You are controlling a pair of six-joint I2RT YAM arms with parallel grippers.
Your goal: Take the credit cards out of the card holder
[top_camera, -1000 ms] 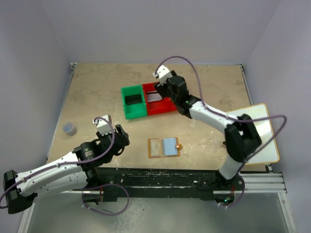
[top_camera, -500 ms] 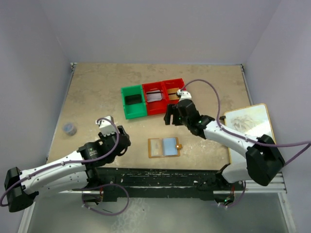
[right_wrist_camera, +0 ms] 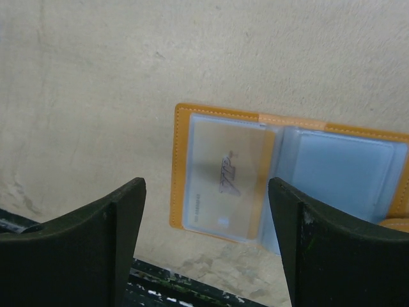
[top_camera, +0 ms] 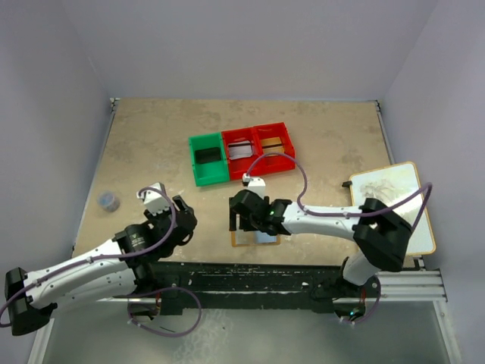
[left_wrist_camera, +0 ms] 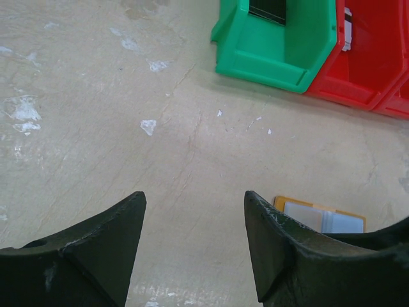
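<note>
Right gripper (right_wrist_camera: 206, 185): spread wide, empty, poised over open card holder (right_wrist_camera: 319, 166) lying flat at lower centre of overhead frame. Gold-tan credit card (right_wrist_camera: 223, 173) tucked in left pocket. Risk: pinching pocket sleeve instead of card edge, or dragging unpinned card holder along.

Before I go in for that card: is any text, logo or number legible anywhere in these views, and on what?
Gold-tan card in the card holder: a dark slanted mark and a line of small print, both too blurred to read.
White board: faint markings, too small to read.
Nothing else legible.
</note>
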